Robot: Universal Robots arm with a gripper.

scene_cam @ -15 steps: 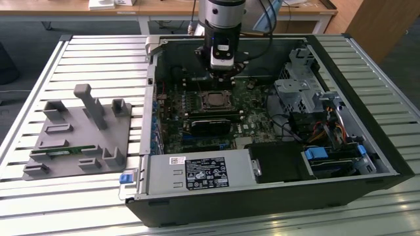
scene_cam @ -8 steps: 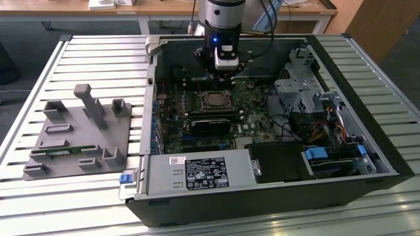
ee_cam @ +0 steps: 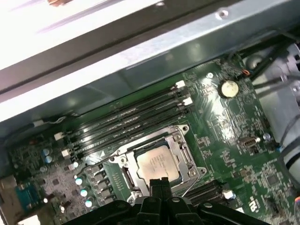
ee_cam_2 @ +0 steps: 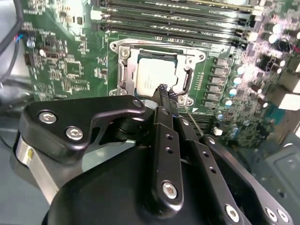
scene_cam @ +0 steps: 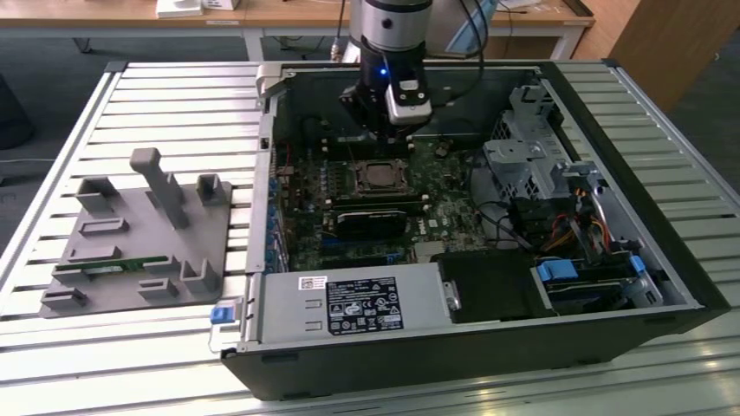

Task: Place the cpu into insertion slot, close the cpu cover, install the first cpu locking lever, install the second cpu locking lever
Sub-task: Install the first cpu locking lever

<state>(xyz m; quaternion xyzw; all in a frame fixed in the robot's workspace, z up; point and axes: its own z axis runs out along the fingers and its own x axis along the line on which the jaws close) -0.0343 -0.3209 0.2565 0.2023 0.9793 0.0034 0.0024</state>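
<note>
The cpu (ee_cam_2: 152,77) (ee_cam: 158,163), a square chip with a silvery top, lies flat in the insertion slot (ee_cam_2: 123,77) on the green board. The cpu cover (ee_cam_2: 187,58) (ee_cam: 174,138), a silvery frame, lies down around it, and the chip's top shows through the cut-out. In the exterior view the socket (scene_cam: 379,177) sits just in front of my gripper (scene_cam: 387,139). My gripper (ee_cam_2: 164,89) (ee_cam: 159,181) is shut with nothing between its fingers, its tip over the cover's edge. A thin wire lever (ee_cam_2: 194,122) (ee_cam: 187,190) runs beside the fingertips. Another wire lever (ee_cam: 101,154) lies along the socket's other side.
Long black memory slots (ee_cam: 126,119) run just beyond the socket. The open computer case (scene_cam: 647,199) walls in the board, with a drive cage (scene_cam: 526,160) and cables at the exterior view's right and a power supply (scene_cam: 353,303) in front. A grey fixture (scene_cam: 139,234) stands on the table at the left.
</note>
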